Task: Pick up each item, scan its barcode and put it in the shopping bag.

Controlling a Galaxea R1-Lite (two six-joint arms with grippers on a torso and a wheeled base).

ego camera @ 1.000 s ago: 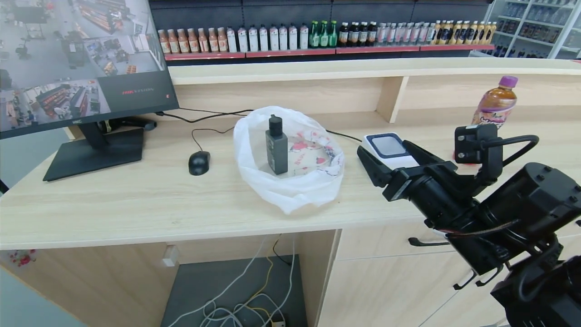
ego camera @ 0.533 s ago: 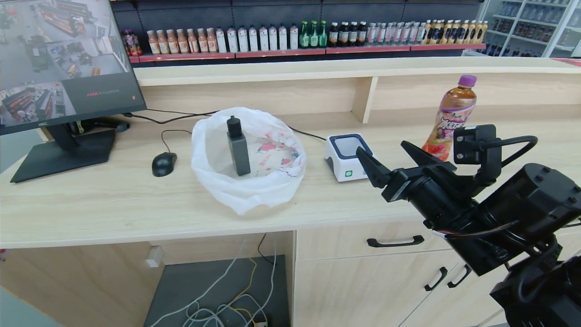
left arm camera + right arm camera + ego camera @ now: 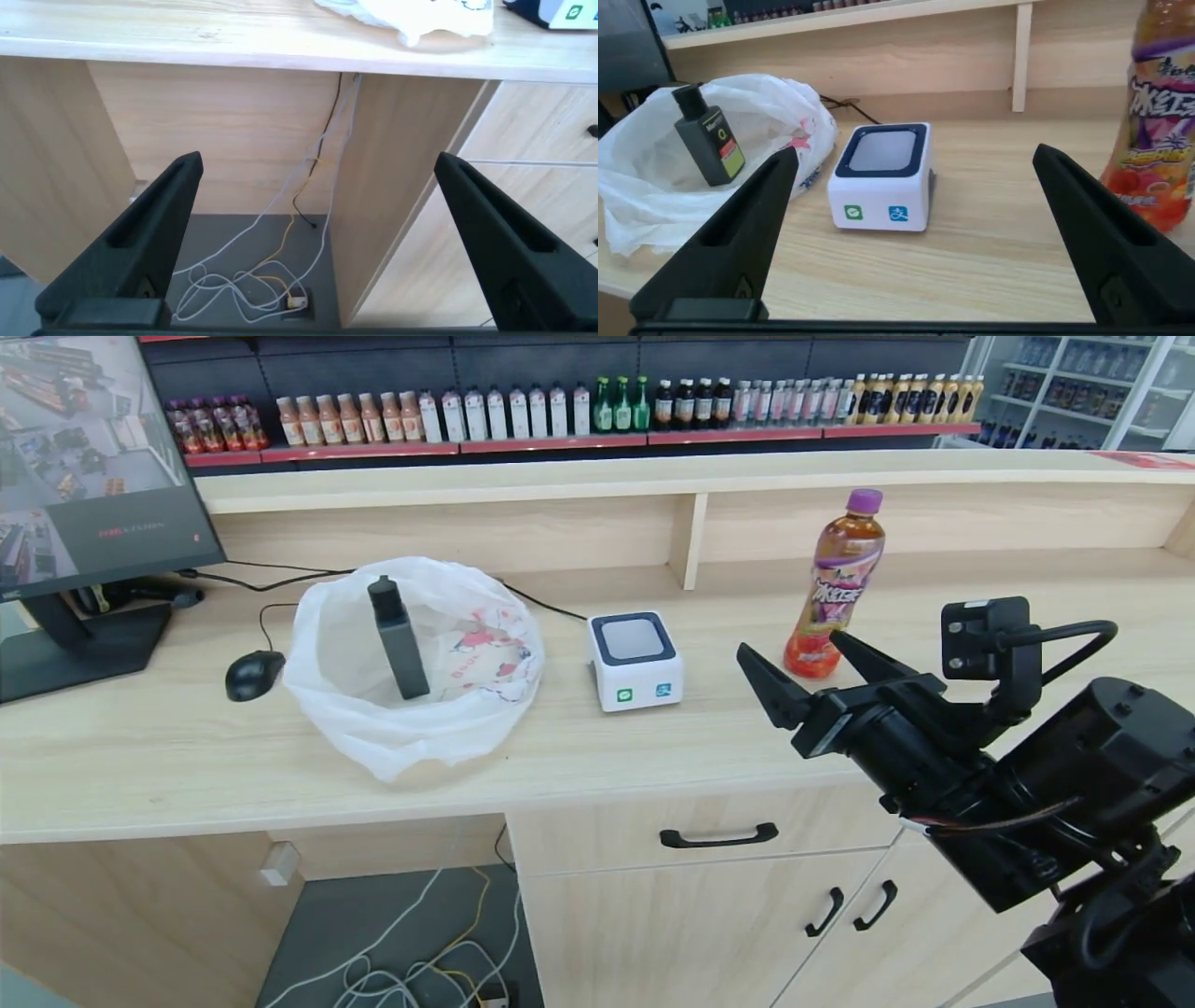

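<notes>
While the right gripper (image 3: 789, 646), fingers apart, faces the scanner (image 3: 882, 177), the left gripper (image 3: 318, 161), likewise spread, faces under-counter cables (image 3: 280, 271).

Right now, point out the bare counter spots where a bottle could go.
Bare counter lies along the front edge, before the shopping bag and scanner; another patch sits between scanner and drink bottle. It is tight between mouse and bag, and the open right claw hovers near the bottle.
</notes>
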